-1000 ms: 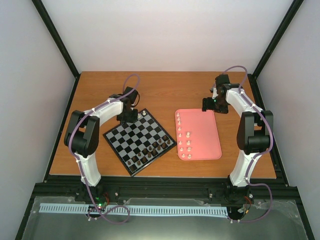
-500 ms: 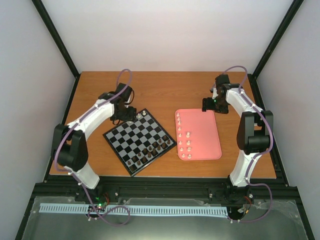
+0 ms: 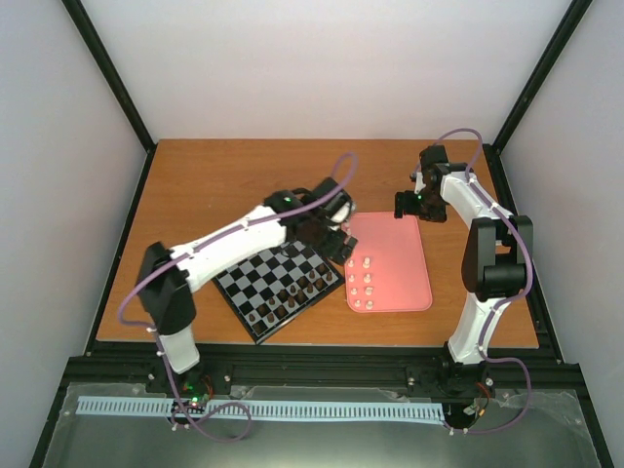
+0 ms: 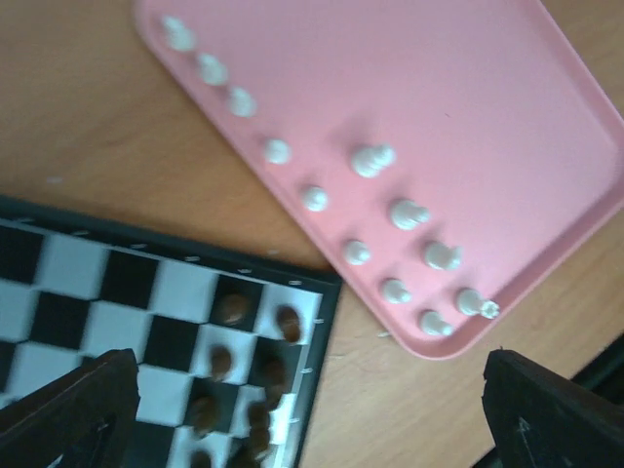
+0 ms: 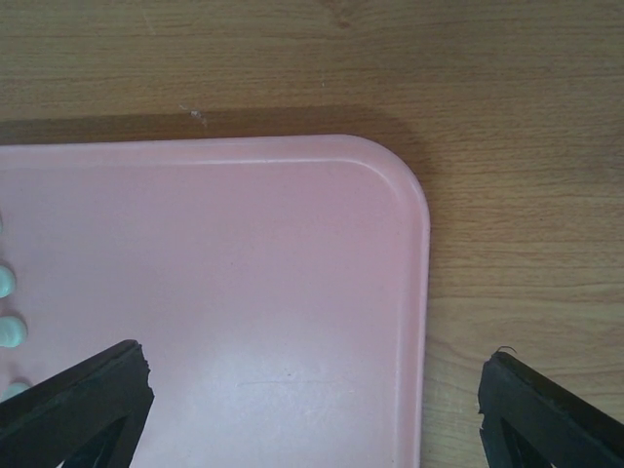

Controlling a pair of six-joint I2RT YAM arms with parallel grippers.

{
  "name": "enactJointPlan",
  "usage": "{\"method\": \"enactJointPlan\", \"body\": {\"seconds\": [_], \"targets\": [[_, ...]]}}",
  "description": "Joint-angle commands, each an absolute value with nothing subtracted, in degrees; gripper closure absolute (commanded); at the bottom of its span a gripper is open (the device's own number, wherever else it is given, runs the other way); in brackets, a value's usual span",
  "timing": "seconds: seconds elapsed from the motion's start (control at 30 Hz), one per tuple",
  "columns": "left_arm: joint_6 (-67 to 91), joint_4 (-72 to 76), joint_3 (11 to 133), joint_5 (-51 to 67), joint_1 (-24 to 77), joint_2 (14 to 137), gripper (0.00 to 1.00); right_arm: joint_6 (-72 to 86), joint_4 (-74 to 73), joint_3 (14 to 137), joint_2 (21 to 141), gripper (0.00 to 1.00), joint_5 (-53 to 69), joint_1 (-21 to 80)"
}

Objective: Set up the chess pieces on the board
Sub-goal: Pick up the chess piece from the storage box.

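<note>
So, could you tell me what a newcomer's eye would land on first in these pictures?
The pink tray right of centre stands out most, with small white pieces in two rows along its left side. Next, the left arm stretches across the board, its open left gripper by the tray's left edge. Dark pieces line the board's near right edge, and the right gripper hangs open over the tray's far right corner.

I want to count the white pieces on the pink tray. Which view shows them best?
Left wrist: the chess pieces lie large and unobstructed on the tray. Top external shows them tiny, the left arm hiding some. Right wrist catches only a few at its left edge.
</note>
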State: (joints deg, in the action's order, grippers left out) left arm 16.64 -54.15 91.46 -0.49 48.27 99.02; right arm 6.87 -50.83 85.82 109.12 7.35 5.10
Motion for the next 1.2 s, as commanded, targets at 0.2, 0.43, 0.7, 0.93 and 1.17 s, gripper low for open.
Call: {"method": "enactJointPlan", "body": {"seconds": [0.2,0.43,0.7,0.93,1.17], "targets": [[12.47,-55.37,102.59,3.86,56.33,115.72,0.13,6.24,-50.72,85.64,106.27,0.09,7.15,5.36],[12.28,-53.99,110.14,3.58,56.6,123.55,0.24,6.24,-50.3,85.14,106.25,0.08,7.12,5.38],[12.0,-53.37,116.05,2.32,56.58,129.62,0.43,6.24,-50.19,85.2,106.68,0.08,6.92,5.36],[12.07,-53.22,117.58,0.05,56.47,132.19,0.49,6.15,-50.18,85.61,107.46,0.08,7.2,5.37],[12.31,-52.97,117.27,-0.9,55.99,133.21,0.58,6.04,-50.19,85.95,107.92,0.08,7.47,5.36]]}}
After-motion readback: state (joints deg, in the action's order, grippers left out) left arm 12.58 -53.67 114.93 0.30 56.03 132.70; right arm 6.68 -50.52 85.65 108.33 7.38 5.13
